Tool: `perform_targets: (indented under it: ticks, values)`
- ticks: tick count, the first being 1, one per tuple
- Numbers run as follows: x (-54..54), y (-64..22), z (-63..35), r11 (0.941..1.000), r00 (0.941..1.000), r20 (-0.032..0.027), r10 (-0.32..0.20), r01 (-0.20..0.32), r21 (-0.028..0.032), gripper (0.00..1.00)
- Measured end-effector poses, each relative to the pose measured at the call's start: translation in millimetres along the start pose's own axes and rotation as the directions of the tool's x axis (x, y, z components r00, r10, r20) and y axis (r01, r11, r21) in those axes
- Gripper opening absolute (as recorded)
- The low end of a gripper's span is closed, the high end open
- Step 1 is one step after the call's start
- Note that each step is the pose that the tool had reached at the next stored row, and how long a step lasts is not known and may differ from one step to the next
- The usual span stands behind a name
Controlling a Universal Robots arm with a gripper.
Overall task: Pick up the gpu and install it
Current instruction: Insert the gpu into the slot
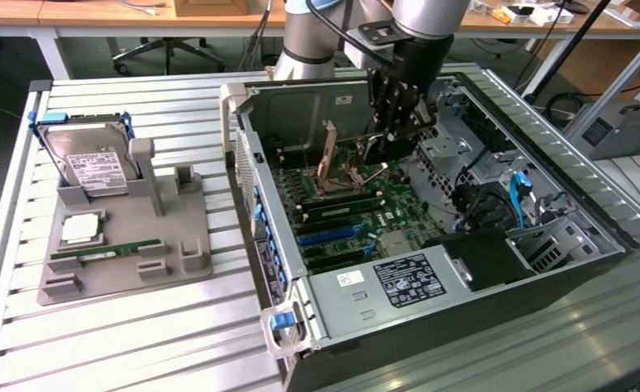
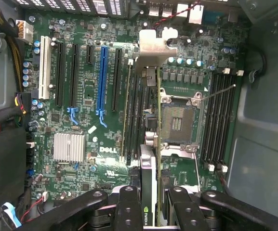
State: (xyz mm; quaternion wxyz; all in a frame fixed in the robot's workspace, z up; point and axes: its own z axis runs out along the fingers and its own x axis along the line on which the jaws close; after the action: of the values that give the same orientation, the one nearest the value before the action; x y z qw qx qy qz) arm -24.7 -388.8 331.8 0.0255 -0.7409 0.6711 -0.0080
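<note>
Hand (image 2: 151,211) gripping gpu (image 2: 148,159), above motherboard (image 2: 81,96)

The hand (image 2: 151,211) is cut off by the lower edge of the wrist view, and the gpu (image 2: 148,168) runs out of frame between its fingers. In the exterior view the arm (image 1: 407,20) leaves the upper edge, and the gripper hides part of the card.

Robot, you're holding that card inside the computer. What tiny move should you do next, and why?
Probably slide sideways toward the blue slot. The gripper holds the gpu edge-on inside the computer case, but the card hangs over the memory slots beside the empty processor socket, not over a long card slot, so lowering here would likely miss.
</note>
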Motion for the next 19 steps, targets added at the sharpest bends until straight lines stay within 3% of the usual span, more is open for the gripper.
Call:
perform_targets:
  ticks: [19]
  values:
    - [3.9, 0.6, 4.4, 1.0, 1.0, -0.0002, 0.0, 0.0, -0.0001, 0.27]
